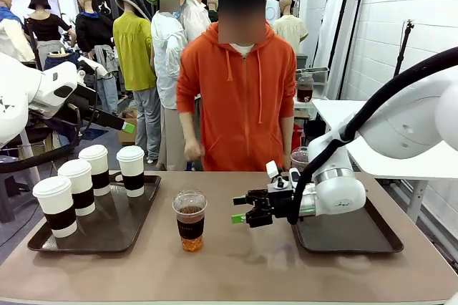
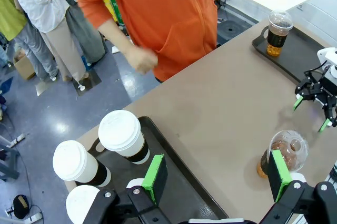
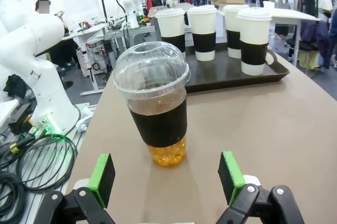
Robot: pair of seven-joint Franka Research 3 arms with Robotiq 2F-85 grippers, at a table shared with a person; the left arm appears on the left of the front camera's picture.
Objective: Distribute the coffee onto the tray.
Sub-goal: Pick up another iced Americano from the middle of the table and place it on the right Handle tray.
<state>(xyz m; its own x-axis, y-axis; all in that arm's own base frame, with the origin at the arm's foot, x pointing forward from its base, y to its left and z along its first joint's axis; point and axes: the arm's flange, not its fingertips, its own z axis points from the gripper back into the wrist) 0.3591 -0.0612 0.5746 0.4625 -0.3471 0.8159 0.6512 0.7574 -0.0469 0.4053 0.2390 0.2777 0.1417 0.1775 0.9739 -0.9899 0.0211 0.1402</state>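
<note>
1. The right tool (image 1: 240, 210) lay sideways, low over the table (image 1: 243, 265). Its green-padded fingers were spread wide and empty, aimed at a clear dome-lidded cup (image 1: 190, 220) standing mid-table between the two trays.
2. A second clear cup (image 1: 300, 157) stood on the right tray (image 1: 361, 240), mostly hidden behind the right arm in the front view.
3. Four white lidded cups (image 1: 132, 169) stood on the left tray (image 1: 122, 223). In the left wrist view, one was cut off by the bottom edge.
4. The left tool (image 2: 217, 176) hung above that tray's inner rim, fingers apart, gripping nothing.
5. A person in an orange hoodie (image 1: 243, 90) stood at the far side, legs hidden by the table.
</note>
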